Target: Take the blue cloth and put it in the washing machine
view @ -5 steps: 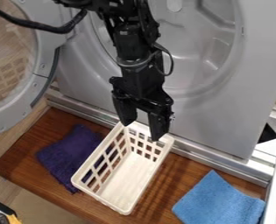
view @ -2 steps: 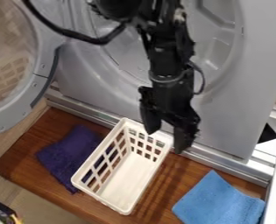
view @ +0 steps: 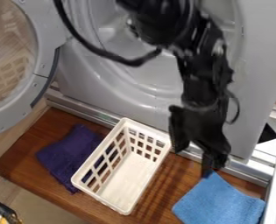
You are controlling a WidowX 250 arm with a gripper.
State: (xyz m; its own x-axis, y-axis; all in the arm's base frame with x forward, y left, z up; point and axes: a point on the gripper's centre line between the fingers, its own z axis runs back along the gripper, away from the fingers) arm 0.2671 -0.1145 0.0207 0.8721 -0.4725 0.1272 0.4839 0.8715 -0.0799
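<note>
Current step, by my judgement: approach for the grasp. My gripper [view: 192, 161] is open, fingertips apart, near the cloth's upper corner. The blue cloth [view: 219, 202] lies ungripped on the wooden board [view: 178, 176], apart from the basket [view: 99, 197]. Next: centre over the cloth, lower, close. Cloth condition: nearly flat, matt, plain-edged, soft-looking.

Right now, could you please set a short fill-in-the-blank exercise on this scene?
The washing machine's round door stands ____.
A ____ cloth lies to the left of the white basket.
Of the two cloths, the pincer is closer to the ____ one.

Missing words: open; purple; blue.
</note>
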